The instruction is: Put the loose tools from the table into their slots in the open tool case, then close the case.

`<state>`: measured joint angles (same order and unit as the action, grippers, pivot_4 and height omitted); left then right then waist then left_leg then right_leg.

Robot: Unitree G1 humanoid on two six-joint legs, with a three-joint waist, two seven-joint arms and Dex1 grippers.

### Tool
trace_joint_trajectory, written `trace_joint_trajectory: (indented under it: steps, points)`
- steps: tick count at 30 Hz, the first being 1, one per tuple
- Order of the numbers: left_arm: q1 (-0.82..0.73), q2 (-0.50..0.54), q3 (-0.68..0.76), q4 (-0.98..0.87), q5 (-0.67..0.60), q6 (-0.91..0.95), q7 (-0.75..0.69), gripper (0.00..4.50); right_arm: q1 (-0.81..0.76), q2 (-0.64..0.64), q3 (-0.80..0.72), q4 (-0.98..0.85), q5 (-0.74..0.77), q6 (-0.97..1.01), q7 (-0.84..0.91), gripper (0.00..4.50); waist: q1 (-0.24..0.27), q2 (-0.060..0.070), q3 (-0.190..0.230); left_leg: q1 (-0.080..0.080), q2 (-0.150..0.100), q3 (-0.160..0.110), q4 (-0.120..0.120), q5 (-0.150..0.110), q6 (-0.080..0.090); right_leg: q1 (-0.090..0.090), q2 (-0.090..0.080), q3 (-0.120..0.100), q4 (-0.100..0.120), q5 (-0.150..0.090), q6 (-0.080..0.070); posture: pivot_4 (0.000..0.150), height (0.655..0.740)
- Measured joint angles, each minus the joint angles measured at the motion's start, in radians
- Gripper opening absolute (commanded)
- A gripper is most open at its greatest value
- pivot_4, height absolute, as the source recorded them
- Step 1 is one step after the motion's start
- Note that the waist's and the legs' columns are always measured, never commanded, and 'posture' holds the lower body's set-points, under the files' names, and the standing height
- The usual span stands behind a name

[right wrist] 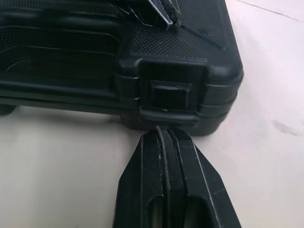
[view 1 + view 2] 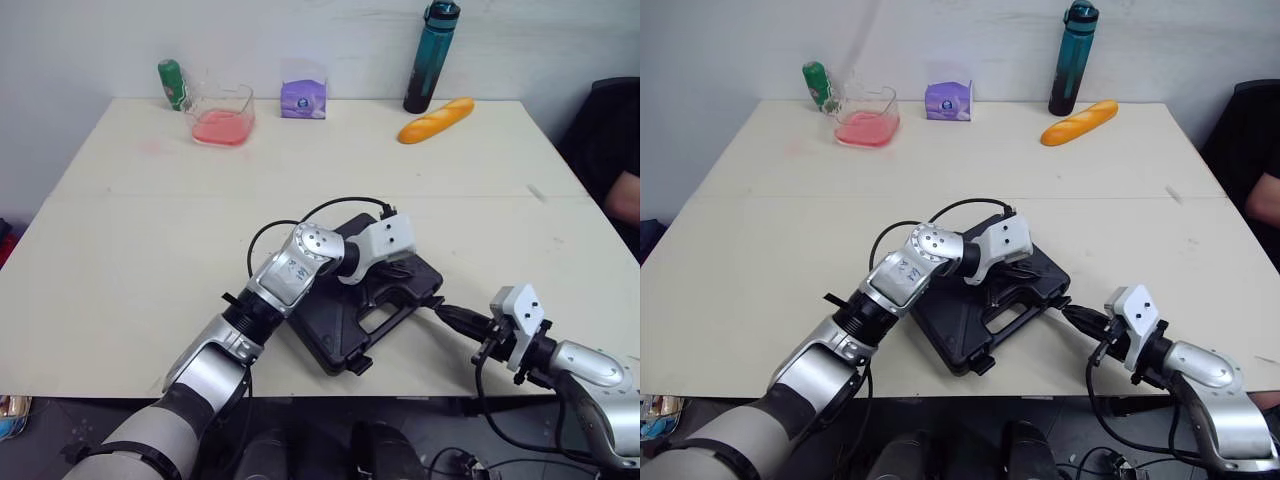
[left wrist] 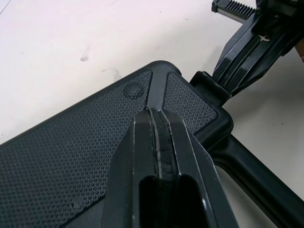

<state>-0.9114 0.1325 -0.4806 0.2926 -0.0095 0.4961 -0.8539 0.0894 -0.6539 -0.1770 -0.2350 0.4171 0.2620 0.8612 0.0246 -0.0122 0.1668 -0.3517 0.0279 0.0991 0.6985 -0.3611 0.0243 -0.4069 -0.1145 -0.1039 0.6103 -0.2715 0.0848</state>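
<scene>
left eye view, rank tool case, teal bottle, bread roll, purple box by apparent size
1. tool case, though nearest the camera
2. teal bottle
3. bread roll and purple box, too alike to rank

Tool case (image 2: 335,335) mid-table; bare table (image 2: 130,240) around; person (image 2: 625,195) perhaps crowding right edge.

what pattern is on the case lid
Black case lid, fine dotted texture; clearest in left wrist view.
</scene>
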Motion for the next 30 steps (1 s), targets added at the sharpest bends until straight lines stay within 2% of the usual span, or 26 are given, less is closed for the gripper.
trace_joint_trajectory:
  steps: [30]
  points:
    - [0.041,0.037,-0.003,-0.053,0.024,-0.011,0.003,0.02,-0.137,-0.008,0.04,0.024,0.0,0.072,0.057,0.0,-0.028,-0.003,-0.007,0.001,0.004,-0.001,-0.001,-0.001,-0.002,0.0,0.0,0.0,0.001,-0.001,-0.002,0.15,0.7349]
